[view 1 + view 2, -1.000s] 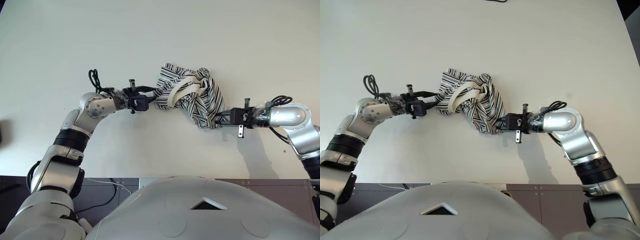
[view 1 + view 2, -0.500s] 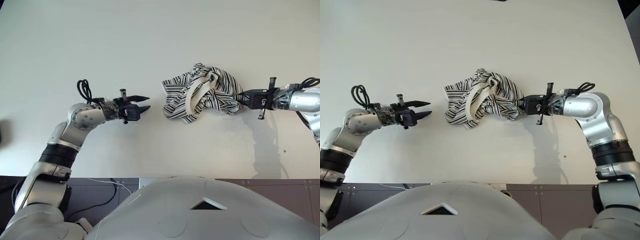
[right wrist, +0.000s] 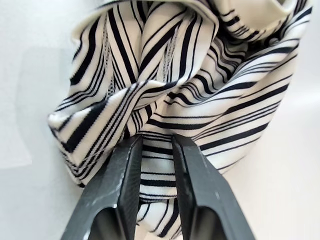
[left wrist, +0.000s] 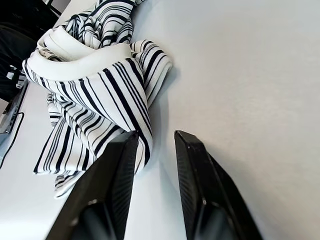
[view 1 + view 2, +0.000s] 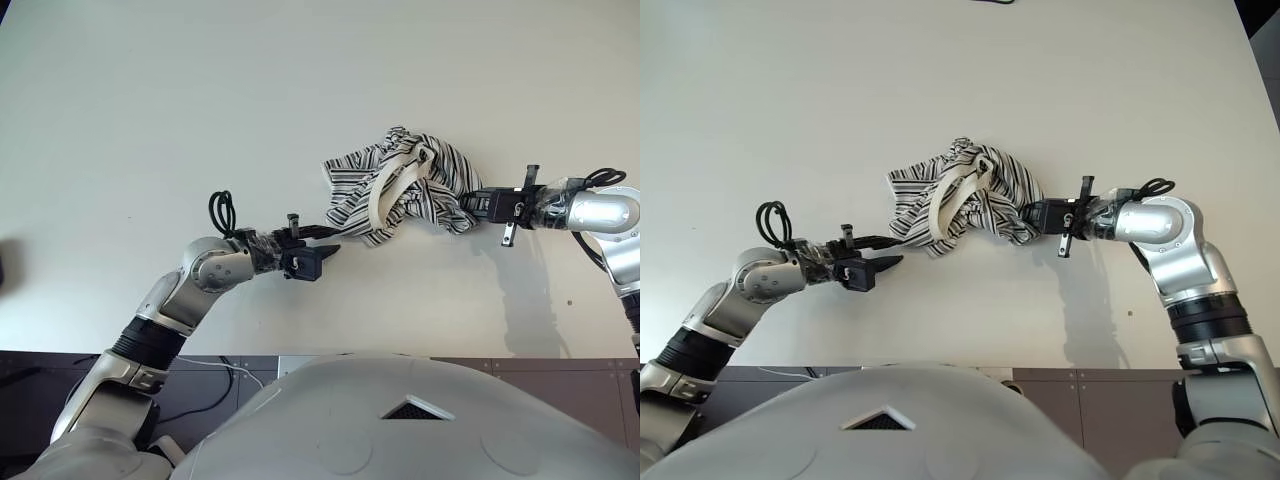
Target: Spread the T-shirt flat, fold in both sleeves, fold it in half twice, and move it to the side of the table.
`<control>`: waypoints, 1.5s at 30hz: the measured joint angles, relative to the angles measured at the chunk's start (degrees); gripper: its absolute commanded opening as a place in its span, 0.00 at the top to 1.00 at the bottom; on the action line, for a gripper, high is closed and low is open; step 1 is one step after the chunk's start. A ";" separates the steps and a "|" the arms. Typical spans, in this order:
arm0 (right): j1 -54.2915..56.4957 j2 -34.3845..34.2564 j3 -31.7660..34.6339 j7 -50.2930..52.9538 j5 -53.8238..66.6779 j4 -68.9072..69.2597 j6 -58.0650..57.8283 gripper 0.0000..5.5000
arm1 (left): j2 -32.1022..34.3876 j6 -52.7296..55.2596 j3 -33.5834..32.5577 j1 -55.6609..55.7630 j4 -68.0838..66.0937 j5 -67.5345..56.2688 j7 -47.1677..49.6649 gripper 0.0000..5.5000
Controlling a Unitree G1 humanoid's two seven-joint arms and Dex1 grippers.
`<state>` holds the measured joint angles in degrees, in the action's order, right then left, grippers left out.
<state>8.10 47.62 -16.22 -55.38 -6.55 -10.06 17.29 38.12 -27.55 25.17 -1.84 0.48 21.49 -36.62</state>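
No legible text or markings

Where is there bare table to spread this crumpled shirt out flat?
The table is bare beyond the T-shirt, across the far half, and to its left. Crowded spots: the T-shirt's near edge, where the left end effector sits open, and its right side, gripped by the right end effector.

surface: white table (image 5: 150, 100) | on it: crumpled striped T-shirt (image 5: 400, 185)
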 measured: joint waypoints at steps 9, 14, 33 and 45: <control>-0.55 -0.08 0.00 -0.25 0.07 1.53 -0.80 0.81 | -1.62 -0.65 -0.75 2.63 -5.17 4.06 6.38 0.76; -1.05 -0.69 -0.01 -0.16 0.06 2.14 -0.97 0.80 | -1.77 -2.29 0.14 4.35 -7.64 4.09 6.53 0.85; -2.68 -2.27 1.59 1.93 0.18 3.94 -1.32 0.80 | -3.41 -1.91 0.12 7.31 -12.88 -5.24 3.74 0.98; -3.51 -2.55 8.69 6.16 4.05 5.24 -2.99 0.80 | 4.23 12.04 -13.00 2.61 3.52 -31.11 -11.98 0.98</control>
<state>4.59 45.07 -7.53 -49.22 -2.50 -4.82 14.30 42.35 -15.51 12.17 0.77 4.00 -9.62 -48.60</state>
